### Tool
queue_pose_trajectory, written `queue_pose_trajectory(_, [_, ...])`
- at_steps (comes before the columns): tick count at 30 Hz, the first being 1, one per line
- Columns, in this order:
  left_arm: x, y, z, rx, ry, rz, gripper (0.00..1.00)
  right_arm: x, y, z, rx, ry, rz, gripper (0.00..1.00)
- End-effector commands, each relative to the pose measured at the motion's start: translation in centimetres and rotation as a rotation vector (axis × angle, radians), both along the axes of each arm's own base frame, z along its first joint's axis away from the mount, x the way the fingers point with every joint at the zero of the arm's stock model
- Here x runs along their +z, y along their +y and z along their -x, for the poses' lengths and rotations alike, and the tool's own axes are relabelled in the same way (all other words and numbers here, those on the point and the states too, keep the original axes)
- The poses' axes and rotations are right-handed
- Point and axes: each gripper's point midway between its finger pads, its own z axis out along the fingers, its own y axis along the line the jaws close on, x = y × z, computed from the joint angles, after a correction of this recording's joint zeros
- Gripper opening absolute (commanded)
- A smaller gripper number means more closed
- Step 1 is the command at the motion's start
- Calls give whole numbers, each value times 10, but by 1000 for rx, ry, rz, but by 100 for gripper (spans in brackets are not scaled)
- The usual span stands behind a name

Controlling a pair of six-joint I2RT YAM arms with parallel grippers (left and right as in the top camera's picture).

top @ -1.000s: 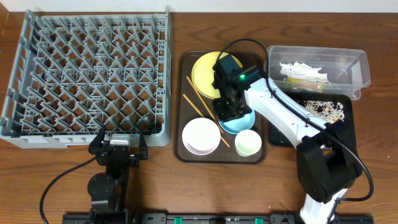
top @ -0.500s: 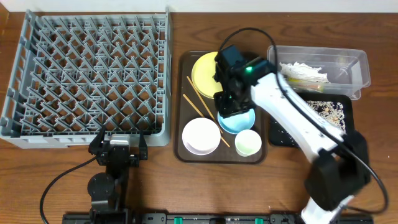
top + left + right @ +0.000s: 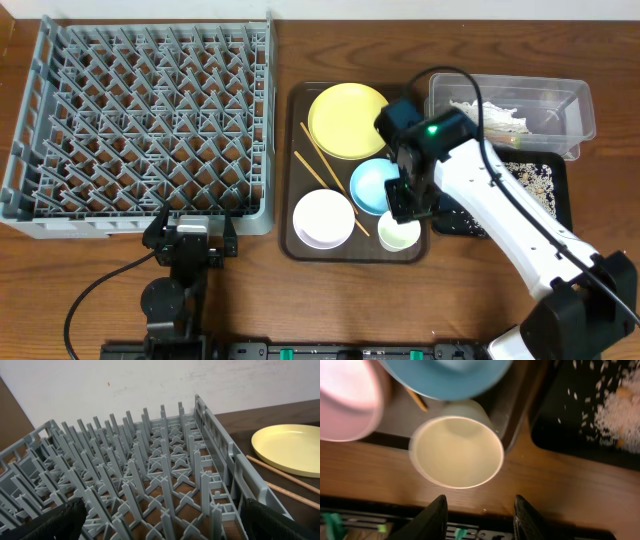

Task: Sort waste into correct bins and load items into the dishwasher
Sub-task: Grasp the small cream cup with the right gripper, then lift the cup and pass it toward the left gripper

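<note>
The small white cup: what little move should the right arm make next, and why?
Probably ease the right gripper down over the small white cup. Its fingers are open and empty, the cup stands upright just ahead of them on the brown tray, and the dish rack holds nothing yet.

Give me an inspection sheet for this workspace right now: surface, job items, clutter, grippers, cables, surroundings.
Surface: wooden table, dark brown.
Job's things: dish rack empty; yellow plate, blue bowl, white bowl, cup and chopsticks on the brown serving tray; paper bits in the clear tub; rice scraps in the black tray.
Clutter: nothing seen.
Grippers: right gripper open near the cup, holding nothing; left gripper open, facing the rack.
Cables: black cable loops beside the clear tub; second cable trails toward the table's front-left edge.
Surroundings: white wall behind the table.
</note>
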Motion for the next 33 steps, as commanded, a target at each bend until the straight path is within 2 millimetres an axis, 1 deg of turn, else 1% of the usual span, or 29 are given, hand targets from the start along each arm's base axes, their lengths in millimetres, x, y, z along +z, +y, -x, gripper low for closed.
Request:
queue_pose_trajectory(1, [-15, -3, 1, -18, 47, -1, 99, -24, -25, 7, -26, 29, 111, 41])
queue_pose_trajectory(4, [-15, -3, 1, -18, 47, -1, 99, -37, -26, 5, -30, 16, 108, 43])
queue_pose_trajectory(7, [-15, -3, 1, -18, 47, -1, 99, -55, -24, 3, -34, -2, 93, 46])
queue_pose_trajectory(8, [-15, -3, 1, -18, 47, -1, 99, -64, -25, 4, -33, -2, 89, 46])
queue_pose_trajectory(10, [-15, -3, 1, -18, 47, -1, 99, -75, -25, 5, -34, -6, 84, 45])
queue_pose_trajectory(11, [-15, -3, 1, -19, 47, 0, 99, -82, -24, 4, -34, -18, 77, 44])
queue_pose_trajectory(12, [-15, -3, 1, -18, 47, 0, 99, -85, -24, 3, -35, -26, 72, 42])
queue_pose_trajectory(14, [-15, -3, 1, -18, 47, -1, 99, -91, -21, 1, -34, -43, 60, 36])
queue_pose_trajectory(17, [-15, -3, 1, -18, 47, 0, 99, -97, -20, -2, -40, -59, 48, 22])
queue_pose_trajectory(18, [-15, -3, 1, -18, 47, -1, 99, -98, -20, -2, -41, -62, 46, 19])
queue_pose_trajectory(19, [-15, -3, 1, -18, 47, -1, 99, -99, -20, -2, -41, -65, 44, 15])
queue_pose_trajectory(21, [-15, -3, 1, -18, 47, 0, 99, -102, -20, -1, -41, -62, 45, 1])
queue_pose_trajectory(23, [-15, -3, 1, -18, 47, -1, 99, -102, -21, 3, -42, -51, 51, 1])
queue_pose_trajectory(26, [-15, -3, 1, -15, 47, 22, 99, -96, -18, 4, -44, -48, 26, 1])
queue_pose_trajectory(28, [-12, -3, 1, -7, 41, 85, 99, -82, -11, 0, -49, -69, -19, 1])
queue_pose_trajectory(30, [1, -6, 2, -9, 18, 196, 99, -61, -5, -7, -55, -114, -72, 1])
queue_pose_trajectory(31, [11, -9, 3, -24, 6, 247, 99, -47, -2, -13, -61, -151, -102, 1])
queue_pose_trajectory(33, [34, -16, 6, -58, -28, 328, 99, -8, 0, -31, -71, -268, -166, 1])
